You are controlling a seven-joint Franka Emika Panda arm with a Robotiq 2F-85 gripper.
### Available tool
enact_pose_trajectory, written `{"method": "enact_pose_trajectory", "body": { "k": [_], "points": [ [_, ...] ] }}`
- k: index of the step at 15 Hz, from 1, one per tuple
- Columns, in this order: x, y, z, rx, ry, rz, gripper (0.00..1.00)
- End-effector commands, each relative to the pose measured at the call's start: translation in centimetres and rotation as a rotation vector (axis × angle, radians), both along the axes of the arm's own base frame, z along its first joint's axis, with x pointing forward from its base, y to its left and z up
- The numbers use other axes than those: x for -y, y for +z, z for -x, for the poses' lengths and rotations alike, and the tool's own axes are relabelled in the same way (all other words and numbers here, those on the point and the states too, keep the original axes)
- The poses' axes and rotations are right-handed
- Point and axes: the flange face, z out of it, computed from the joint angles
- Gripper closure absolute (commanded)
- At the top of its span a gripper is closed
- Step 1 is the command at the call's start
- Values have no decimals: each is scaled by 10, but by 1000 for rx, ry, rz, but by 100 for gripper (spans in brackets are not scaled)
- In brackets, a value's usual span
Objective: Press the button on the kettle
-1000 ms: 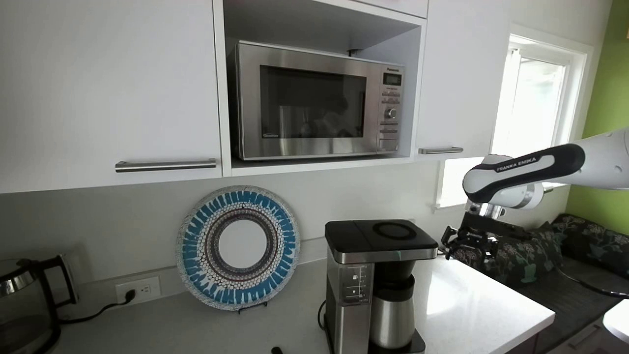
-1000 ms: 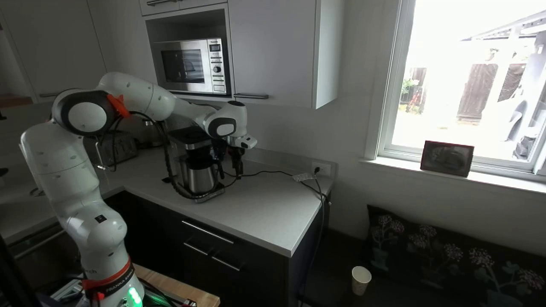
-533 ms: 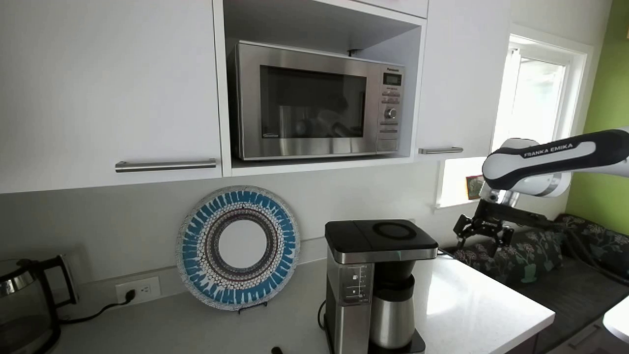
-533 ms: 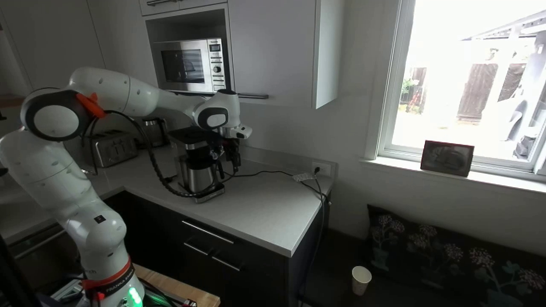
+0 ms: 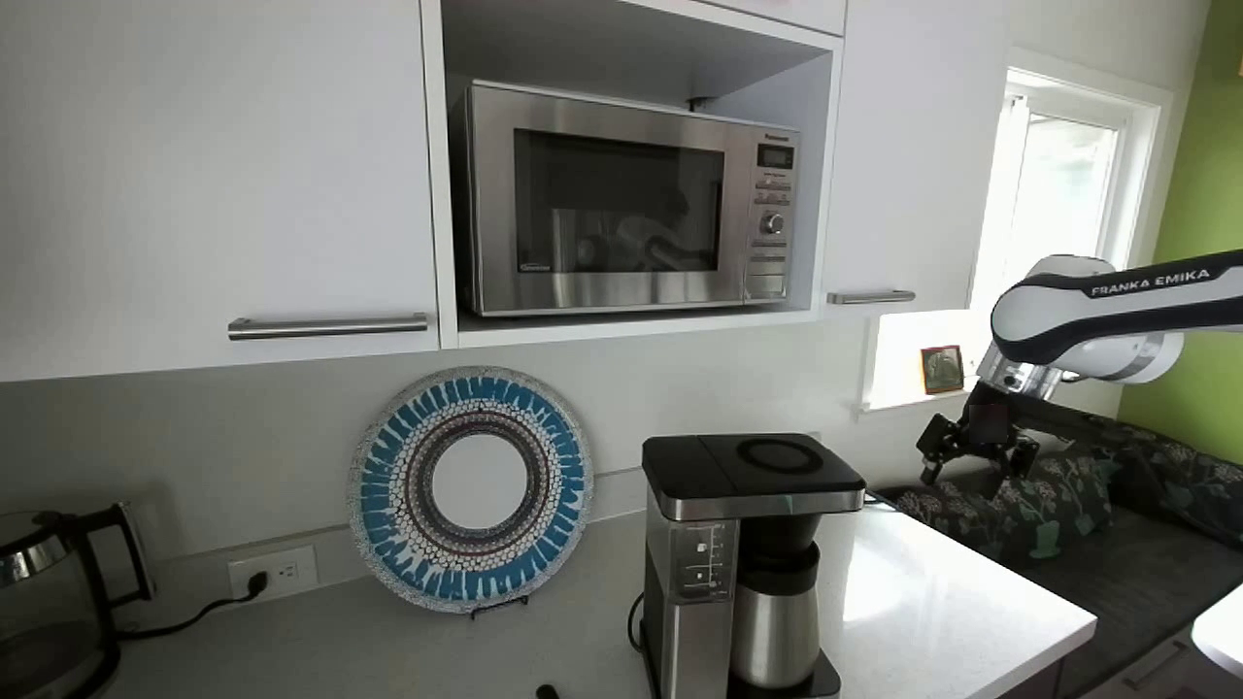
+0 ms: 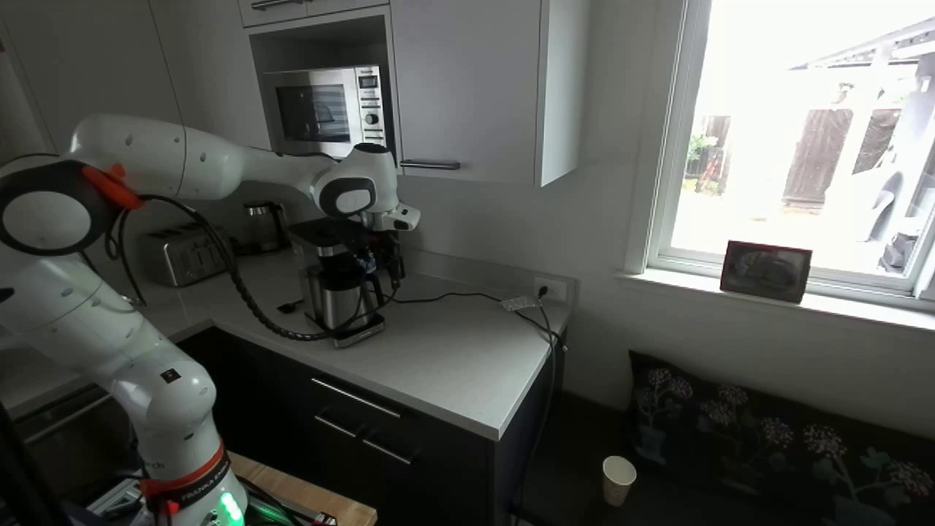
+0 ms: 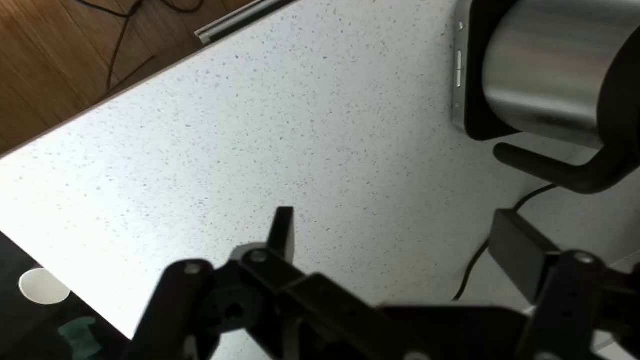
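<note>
Pincer (image 7: 392,230): released, its two fingers (image 7: 519,257) wide apart, the pale speckled worktop (image 7: 310,125) showing between them.
Arm (image 5: 1117,313): white and black, its wrist end just above the pincer.
Worktop: spread under the pincer, one edge crossing to the pincer's upper left in the wrist view.
Cord (image 7: 472,270): black, below the pincer, partly hidden by one finger in the wrist view.
Carafe (image 7: 545,75): steel with a black handle, near the pincer, to its upper right in the wrist view.
Coffee maker (image 5: 691,646): upright, near the pincer, to its left in an exterior view, the carafe standing in it.
Microwave (image 5: 621,291): higher than the pincer, in a cabinet recess (image 5: 777,92).
Disc (image 5: 388,485): patterned in blue and white, on edge, past the coffee maker from the pincer.
Kettle (image 5: 47,612): glass, black-handled, on the worktop well apart from the pincer, past coffee maker and disc; a toaster (image 6: 182,261) is near it in an exterior view. Its button is too small to tell.
</note>
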Motion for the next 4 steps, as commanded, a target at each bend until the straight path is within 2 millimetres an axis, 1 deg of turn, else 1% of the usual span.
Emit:
{"method": "enact_pose_trajectory", "body": {
  "k": [1, 4],
  "points": [
    [-1, 2, 2, 3, 1, -1, 0],
    [-2, 2, 5, 5, 2, -2, 0]
  ]
}}
